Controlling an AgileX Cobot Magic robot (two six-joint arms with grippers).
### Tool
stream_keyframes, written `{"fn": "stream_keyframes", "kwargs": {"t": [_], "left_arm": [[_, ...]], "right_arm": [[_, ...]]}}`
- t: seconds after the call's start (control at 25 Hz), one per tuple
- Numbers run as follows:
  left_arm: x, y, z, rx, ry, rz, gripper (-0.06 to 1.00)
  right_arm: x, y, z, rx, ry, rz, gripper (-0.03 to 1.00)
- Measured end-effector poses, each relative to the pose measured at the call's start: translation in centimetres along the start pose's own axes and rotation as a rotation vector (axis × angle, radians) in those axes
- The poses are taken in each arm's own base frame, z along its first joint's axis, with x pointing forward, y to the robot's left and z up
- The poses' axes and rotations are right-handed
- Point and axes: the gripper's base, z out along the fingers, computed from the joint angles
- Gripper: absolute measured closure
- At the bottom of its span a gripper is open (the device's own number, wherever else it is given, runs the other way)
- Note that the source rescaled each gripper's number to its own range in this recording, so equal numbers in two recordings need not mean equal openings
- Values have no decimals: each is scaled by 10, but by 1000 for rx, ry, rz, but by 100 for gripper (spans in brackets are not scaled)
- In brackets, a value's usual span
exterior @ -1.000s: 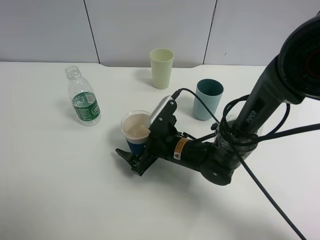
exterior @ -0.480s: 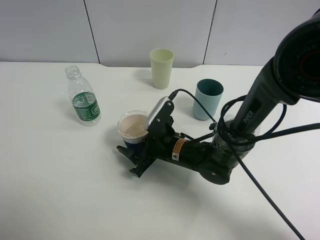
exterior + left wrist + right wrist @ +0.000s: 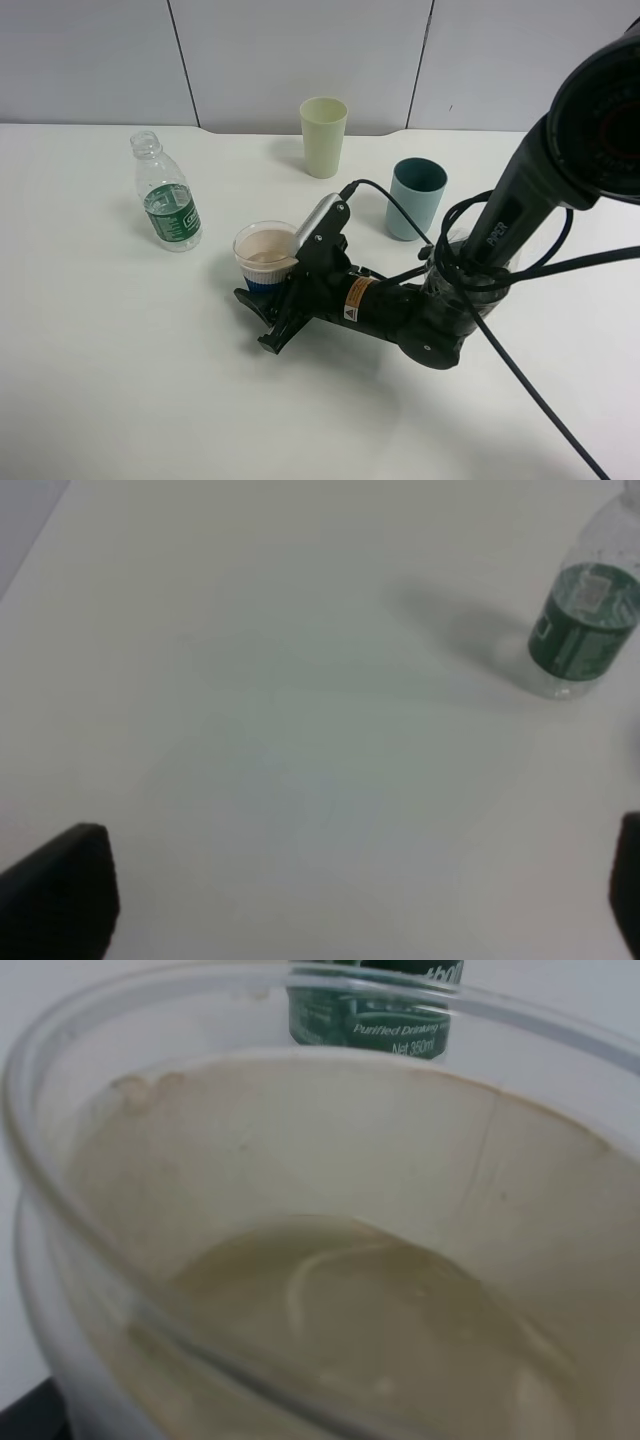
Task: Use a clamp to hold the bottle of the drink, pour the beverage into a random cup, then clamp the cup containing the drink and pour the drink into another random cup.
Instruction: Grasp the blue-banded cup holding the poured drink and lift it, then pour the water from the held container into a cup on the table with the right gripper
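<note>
Near the middle of the table (image 3: 120, 380), the right gripper (image 3: 262, 312) has its jaws closed on the lower part of the cup (image 3: 266, 250). The cup sits roughly upright (its blue base just shows above the black fingers). Whether it touches the table I cannot tell. A shallow pool of pale drink (image 3: 370, 1320) lies in its bottom. From the high camera, the bottle (image 3: 166, 205) stands upright at ten o'clock from the cup, well apart. The green cup (image 3: 323, 135) is at one o'clock and the blue cup (image 3: 415, 198) at two o'clock, both upright. The left gripper (image 3: 345, 900) hangs over bare table, its fingers (image 3: 60, 890) spread wide and holding nothing.
</note>
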Motion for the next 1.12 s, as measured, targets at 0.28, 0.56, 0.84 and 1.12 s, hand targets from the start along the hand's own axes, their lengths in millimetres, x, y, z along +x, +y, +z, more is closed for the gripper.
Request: {"fn": "stream_keyframes", "kwargs": {"t": [0.28, 0.56, 0.84, 1.12], "left_arm": [[0, 0, 0, 0, 0, 0, -6], [0, 0, 0, 0, 0, 0, -6], [0, 0, 0, 0, 0, 0, -6], [0, 0, 0, 0, 0, 0, -6]], "right_arm": [[-27, -6, -3, 10, -22, -11, 94], [-65, -13, -11, 29, -53, -34, 94], [-88, -33, -24, 88, -25, -35, 94], [-116, -70, -49, 199, -34, -15, 94]]}}
